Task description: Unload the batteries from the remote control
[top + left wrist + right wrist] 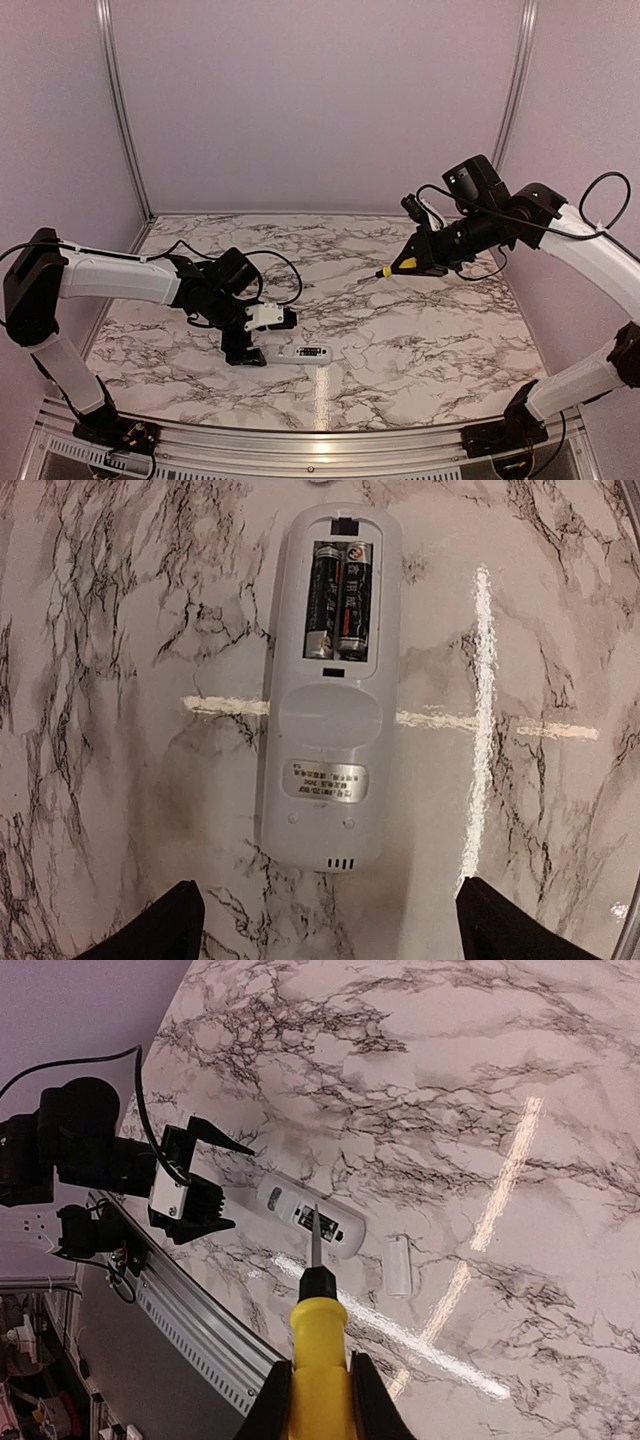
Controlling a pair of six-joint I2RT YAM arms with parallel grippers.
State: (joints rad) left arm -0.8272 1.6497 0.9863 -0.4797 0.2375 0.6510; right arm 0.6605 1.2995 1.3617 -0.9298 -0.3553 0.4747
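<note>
The left gripper (335,935) sits at the 9 o'clock end of the remote control (305,352), its jaws spread wide and holding nothing. The remote lies flat on the marble table (420,340) near its 6 o'clock edge, with the compartment facing up and both batteries (338,600) seated side by side. In the right wrist view a small white cover (398,1264) lies at the remote's 4 o'clock. Toward 2 o'clock, the right gripper (320,1405) is raised above the table, pinching a yellow-handled screwdriver (318,1330).

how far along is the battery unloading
Done: cover is off, lying beside the remote. In hand: right claw holds the screwdriver aloft; left claw open near the remote. Left: both batteries sit in the remote.
</note>
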